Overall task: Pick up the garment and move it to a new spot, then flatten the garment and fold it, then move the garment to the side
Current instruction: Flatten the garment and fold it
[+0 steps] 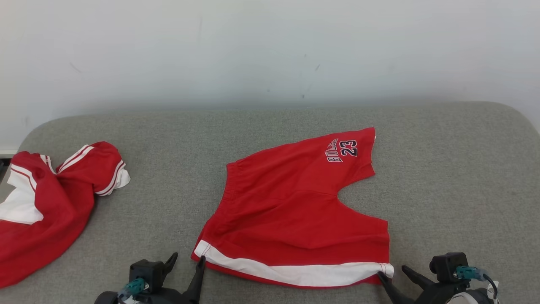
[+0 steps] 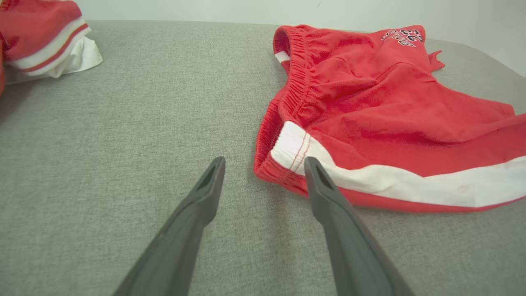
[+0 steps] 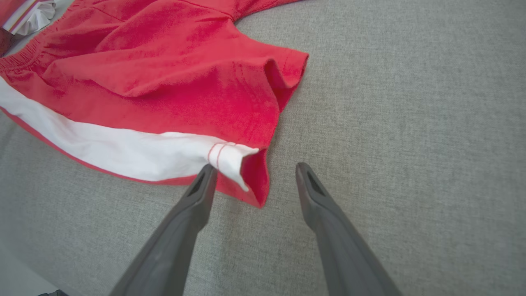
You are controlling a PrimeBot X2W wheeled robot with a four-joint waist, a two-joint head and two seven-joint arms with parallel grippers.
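Carrying surface: a grey fabric-covered worktop [image 1: 270, 126] lies under the red shorts [image 1: 295, 202] and runs out past them on every side, with rounded far corners.
Wall: a pale wall [image 1: 270, 50] stands beyond the shorts, behind the far edge of the worktop.
Second garment: a crumpled red and white garment [image 1: 46, 211] sits well apart from the shorts on the robot's left, partly cut off by the head view's edge.
Task garment: the shorts lie spread on the worktop, fairly flat with a few soft wrinkles, both legs pointing to the robot's right.
Waistband: the gathered elastic waistband [image 2: 296, 82] forms the shorts' left side.
Stripe: a white stripe [image 1: 295, 272] runs along the near edge of the shorts from the waistband to the hem.
Print: dark lettering with the number 23 [image 1: 342, 150] sits on the far leg of the shorts.
Left hand: the left hand [image 1: 188, 256] is at the near waistband corner of the shorts, fingers spread wide and gripping nothing; one finger [image 2: 328, 197] overlaps the stripe's end in the wrist view, the other is over bare worktop.
Right hand: the right hand [image 1: 392, 271] is at the near hem corner of the shorts, fingers likewise spread and holding nothing; one fingertip [image 3: 193, 205] is against the stripe's corner.
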